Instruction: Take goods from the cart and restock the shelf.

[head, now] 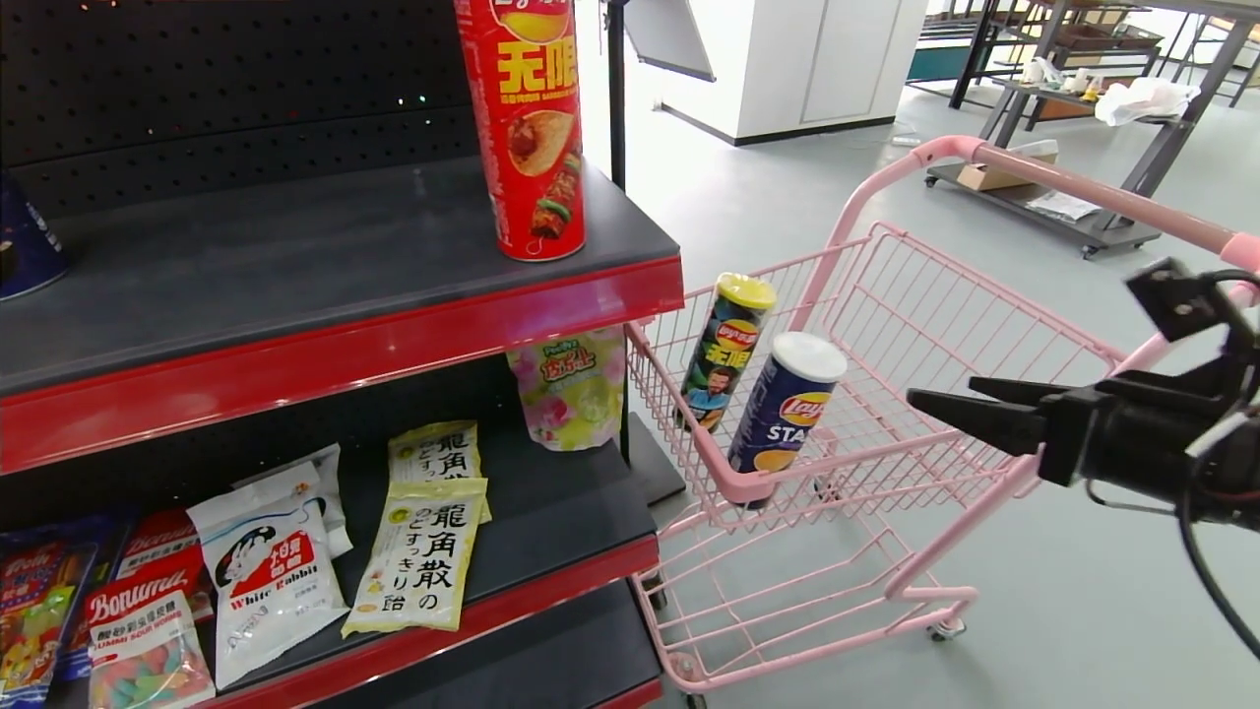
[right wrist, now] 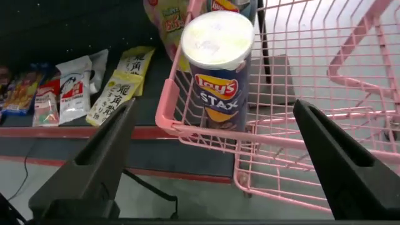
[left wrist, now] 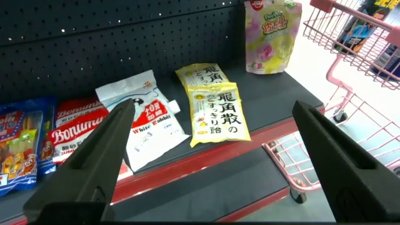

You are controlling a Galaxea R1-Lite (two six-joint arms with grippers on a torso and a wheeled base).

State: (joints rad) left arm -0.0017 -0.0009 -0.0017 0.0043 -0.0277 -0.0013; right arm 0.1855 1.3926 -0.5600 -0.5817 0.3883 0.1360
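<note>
Blue chip can leans in the pink cart at the corner nearest the shelf; judged light, stiff but crushable with a slick wrap, so the right end effector, spread and empty nearby, should pinch mid-body below the lid.

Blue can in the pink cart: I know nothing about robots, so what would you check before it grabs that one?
1. Right gripper open: ok, jaws spread wide.
2. Blue can centred between its fingers in the right wrist view: ok.
3. Can standing lid up in the cart corner: ok.
4. Clear of the yellow-lidded can: cannot tell.
5. Free room on the top shelf beside the red can: ok.
</note>
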